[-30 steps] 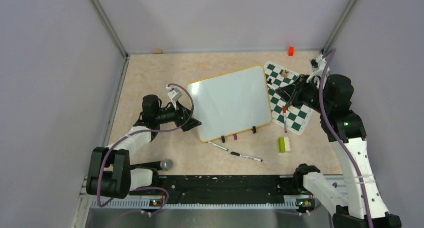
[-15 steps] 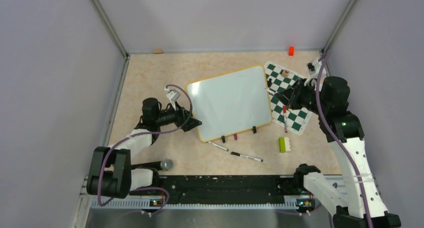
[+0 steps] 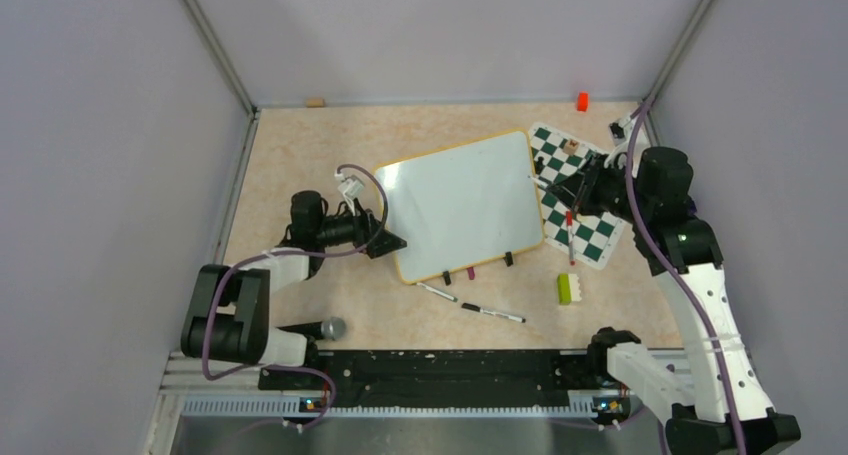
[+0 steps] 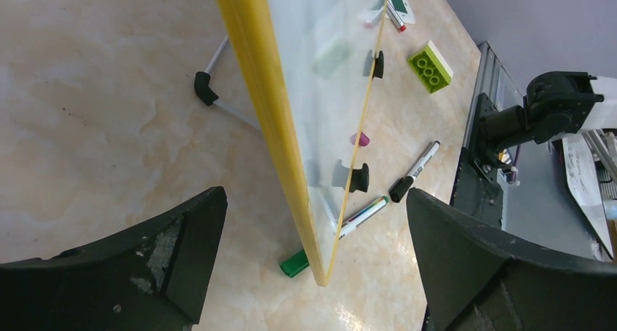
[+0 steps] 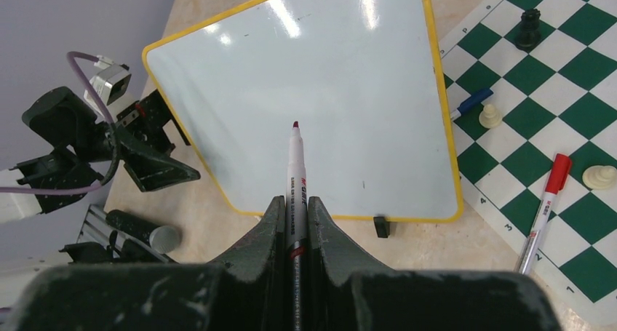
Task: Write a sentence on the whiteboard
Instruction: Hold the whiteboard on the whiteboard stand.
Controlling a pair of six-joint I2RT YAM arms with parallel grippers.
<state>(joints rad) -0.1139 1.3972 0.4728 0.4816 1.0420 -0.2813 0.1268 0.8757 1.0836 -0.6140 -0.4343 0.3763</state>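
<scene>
The whiteboard (image 3: 460, 207) stands tilted on its black clip feet mid-table, and its face is blank in the right wrist view (image 5: 320, 91). No sentence shows on it. My left gripper (image 3: 388, 243) is open, with one finger on each side of the board's near left corner and its yellow frame (image 4: 251, 69), not touching it. My right gripper (image 3: 582, 189) is shut on a marker (image 5: 295, 167) with a magenta tip. The tip points at the board from its right edge and hangs above the surface.
A green-and-white chess mat (image 3: 592, 243) with a few pieces and a red-capped marker (image 3: 570, 231) lies right of the board. A green brick (image 3: 566, 288), two markers (image 3: 437, 292) (image 3: 492, 313) and a microphone (image 3: 322, 328) lie near the front. An orange block (image 3: 582, 101) sits by the back wall.
My right gripper has stayed about in place with the marker, by the board's right edge. My left arm has shifted slightly while its gripper stays at the board's left corner.
</scene>
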